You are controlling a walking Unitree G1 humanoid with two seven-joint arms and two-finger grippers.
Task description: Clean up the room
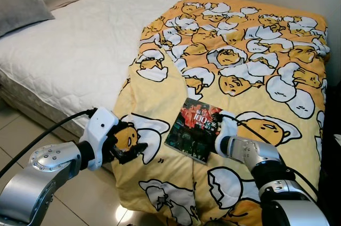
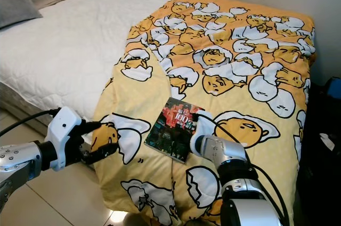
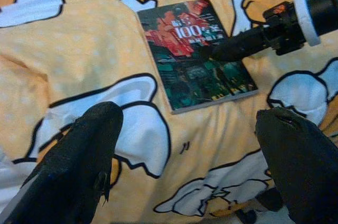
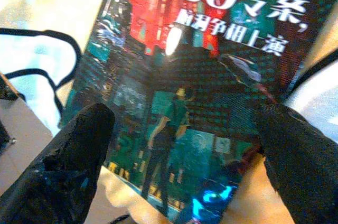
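White mattress (image 1: 80, 55) took up the left of the bed, and a yellow blanket (image 1: 240, 39) printed with egg cartoons covered the right side and hung over the near edge toward the tiled floor (image 1: 80, 199). On the blanket, near that edge, lay a book (image 1: 193, 129) with a dark red-and-teal cover, flat and face up. The right tool (image 4: 179, 145) hovered right over the cover, its fingers spread wide and empty. The left tool (image 3: 190, 155) was also spread open and empty, beside the hanging blanket fold and near the book's left side. The book looked like a thin, light paperback with a glossy, likely slippery cover, and it would probably flex. Lying on soft bedding, it seemed best taken at an edge, one finger pressed into the blanket under the cover, the other on top.
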